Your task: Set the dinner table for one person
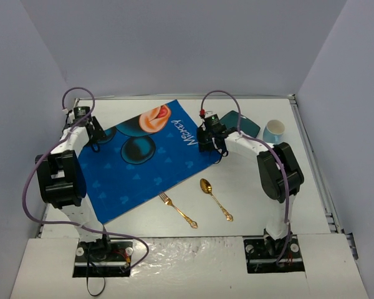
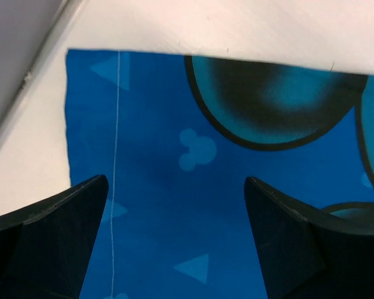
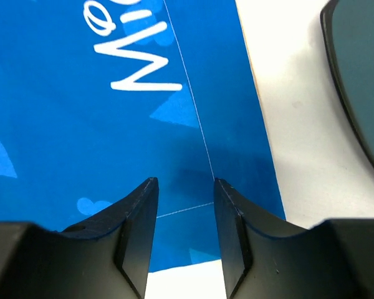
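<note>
table (image 1: 243, 187) white, grey metal edge | placemat (image 1: 137, 168) bright blue; paler blue triangles and mouse-head shapes; black rounds shaded teal; peach-orange patch; white lettering; thin white stitch line | fork (image 1: 177, 210) gold | spoon (image 1: 215, 199) gold | plate (image 1: 243, 123) dark teal | cup (image 1: 274, 130) pale blue, white inside | left tool (image 2: 174, 187) black | right tool (image 3: 184, 184) black | cables (image 1: 28, 187) purple

Three plain, pale grey-lavender panels close the scene in: a back wall (image 1: 187, 43) across the top of the frame, and a left wall (image 1: 15, 93) and a right wall (image 1: 358, 112) down the sides. Between them lies the white dinner table (image 1: 249, 199), with a metal edge strip (image 1: 313, 159) along its right side. The light is soft and even, the shadows faint.
</note>
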{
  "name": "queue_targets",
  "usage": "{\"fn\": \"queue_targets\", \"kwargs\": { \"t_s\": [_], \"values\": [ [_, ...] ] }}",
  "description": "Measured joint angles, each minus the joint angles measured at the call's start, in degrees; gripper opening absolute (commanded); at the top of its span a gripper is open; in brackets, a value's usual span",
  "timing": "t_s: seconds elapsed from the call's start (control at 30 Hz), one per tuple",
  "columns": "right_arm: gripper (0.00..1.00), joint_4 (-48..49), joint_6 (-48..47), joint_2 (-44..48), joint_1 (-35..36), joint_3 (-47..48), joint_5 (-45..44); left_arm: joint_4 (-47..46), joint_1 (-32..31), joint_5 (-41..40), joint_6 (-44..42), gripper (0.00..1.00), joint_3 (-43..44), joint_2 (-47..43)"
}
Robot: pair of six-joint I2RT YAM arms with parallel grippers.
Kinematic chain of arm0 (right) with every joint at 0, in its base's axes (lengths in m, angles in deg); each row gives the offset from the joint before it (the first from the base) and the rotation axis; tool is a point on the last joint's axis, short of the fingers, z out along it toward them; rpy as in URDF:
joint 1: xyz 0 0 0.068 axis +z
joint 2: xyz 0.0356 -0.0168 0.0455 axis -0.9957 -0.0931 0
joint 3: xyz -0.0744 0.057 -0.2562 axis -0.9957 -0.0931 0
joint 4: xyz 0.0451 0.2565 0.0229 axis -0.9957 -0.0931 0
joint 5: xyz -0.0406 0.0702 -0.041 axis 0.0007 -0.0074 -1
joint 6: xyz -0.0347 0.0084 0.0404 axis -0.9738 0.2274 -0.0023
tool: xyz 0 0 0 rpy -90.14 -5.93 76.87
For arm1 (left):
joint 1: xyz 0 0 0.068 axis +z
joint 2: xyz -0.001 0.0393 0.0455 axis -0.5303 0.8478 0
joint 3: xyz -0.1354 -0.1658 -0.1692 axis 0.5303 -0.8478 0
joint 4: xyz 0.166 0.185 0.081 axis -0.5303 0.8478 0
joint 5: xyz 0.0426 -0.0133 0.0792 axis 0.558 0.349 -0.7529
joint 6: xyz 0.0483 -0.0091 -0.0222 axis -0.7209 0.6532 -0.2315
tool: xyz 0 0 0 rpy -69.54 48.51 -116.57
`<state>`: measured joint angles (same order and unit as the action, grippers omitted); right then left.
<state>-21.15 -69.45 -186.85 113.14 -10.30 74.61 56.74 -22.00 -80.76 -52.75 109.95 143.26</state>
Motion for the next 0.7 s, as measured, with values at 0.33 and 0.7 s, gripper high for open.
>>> {"fn": "queue_targets", "kwargs": {
  "t_s": [0.33,0.7],
  "values": [
    [0.38,-0.2,-1.0,-7.0,0.1,6.1,-2.8,-1.5,0.7,1.0,4.3,0.88,-4.4,4.5],
    [0.37,0.3,-3.4,-11.8,0.1,10.6,-6.3,-0.6,1.1,2.4,7.2,0.88,-2.3,6.1]
  ]
}}
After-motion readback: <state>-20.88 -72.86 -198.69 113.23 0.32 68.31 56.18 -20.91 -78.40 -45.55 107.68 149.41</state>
